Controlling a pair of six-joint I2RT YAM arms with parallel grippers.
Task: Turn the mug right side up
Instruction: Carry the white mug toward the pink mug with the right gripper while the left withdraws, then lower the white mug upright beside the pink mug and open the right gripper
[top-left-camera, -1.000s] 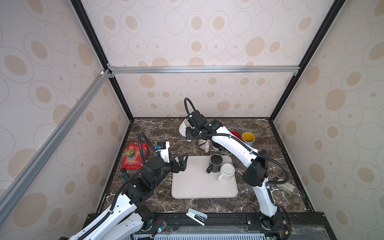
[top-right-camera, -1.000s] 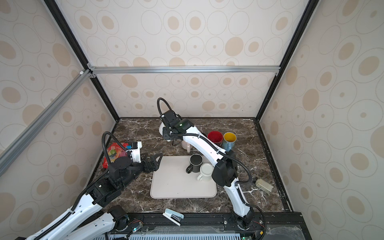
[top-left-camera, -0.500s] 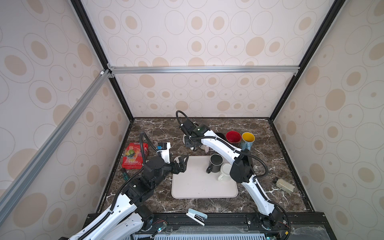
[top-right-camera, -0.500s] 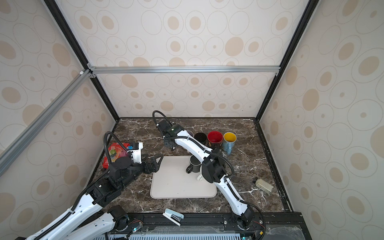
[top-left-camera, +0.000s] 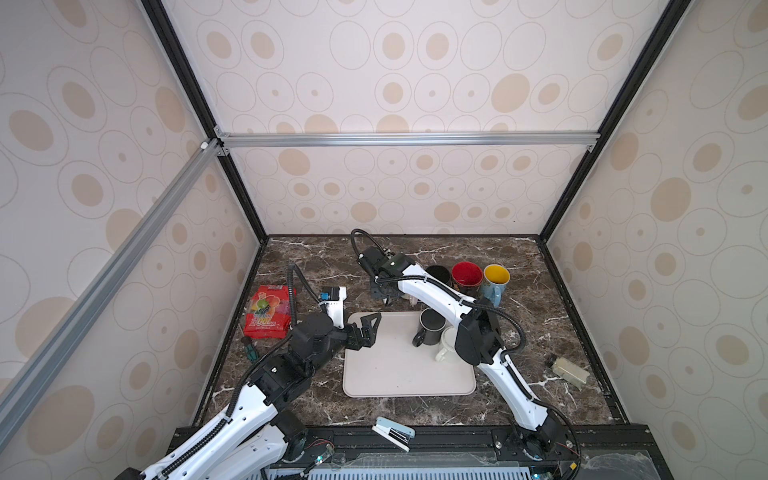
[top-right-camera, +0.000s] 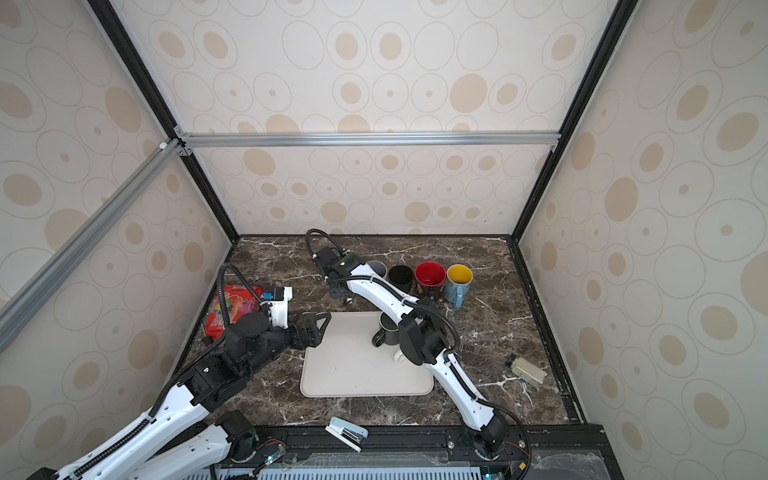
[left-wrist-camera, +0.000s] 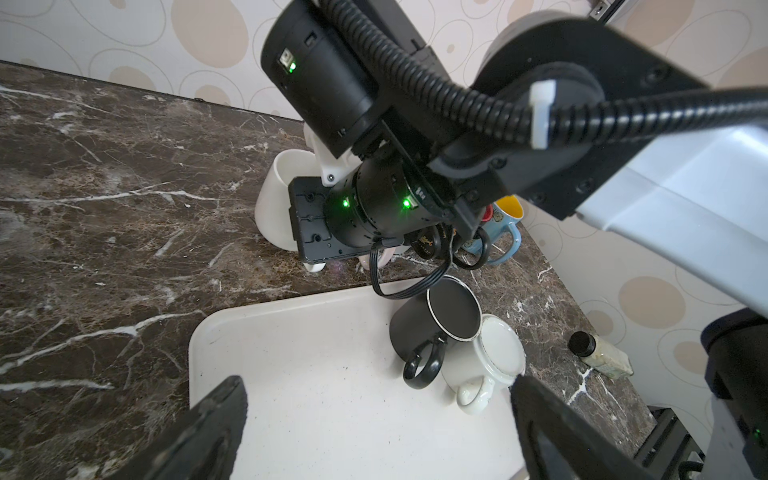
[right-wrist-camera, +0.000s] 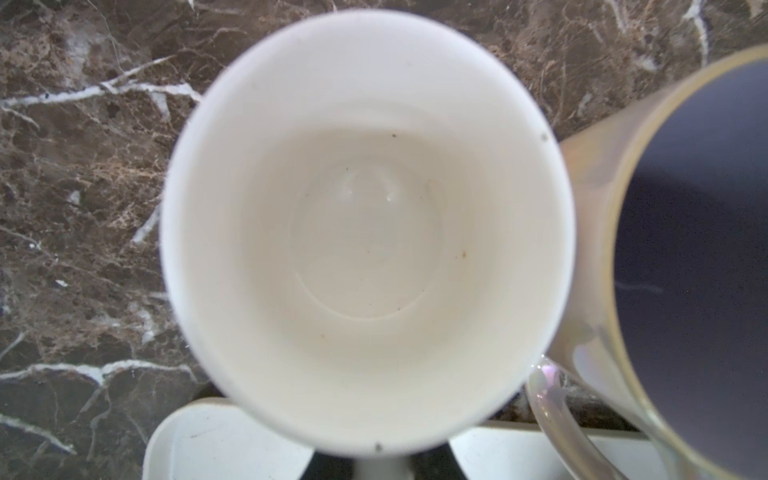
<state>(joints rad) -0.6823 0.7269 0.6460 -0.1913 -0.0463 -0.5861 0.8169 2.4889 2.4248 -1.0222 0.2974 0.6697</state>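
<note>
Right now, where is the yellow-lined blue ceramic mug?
In both top views the yellow-lined blue ceramic mug stands at the right end of the back row, beside the red-lined dark mug.

Marble table (top-left-camera: 519, 266), carrying:
- Tray (top-left-camera: 395, 374), lying at the middle.
- Red packet (top-left-camera: 268, 311), lying at left; screwdriver (top-left-camera: 249, 353) lying just nearer.
- Stapler (top-left-camera: 392, 432), sitting at the near edge.
- Bottle (top-left-camera: 569, 370), lying at right.
- Mugs standing in a far row, left to right: white mug (left-wrist-camera: 274, 199), pearly mug (top-right-camera: 376, 268), black mug (top-left-camera: 438, 274), red mug (top-left-camera: 466, 274), blue mug (top-left-camera: 494, 280).
</note>
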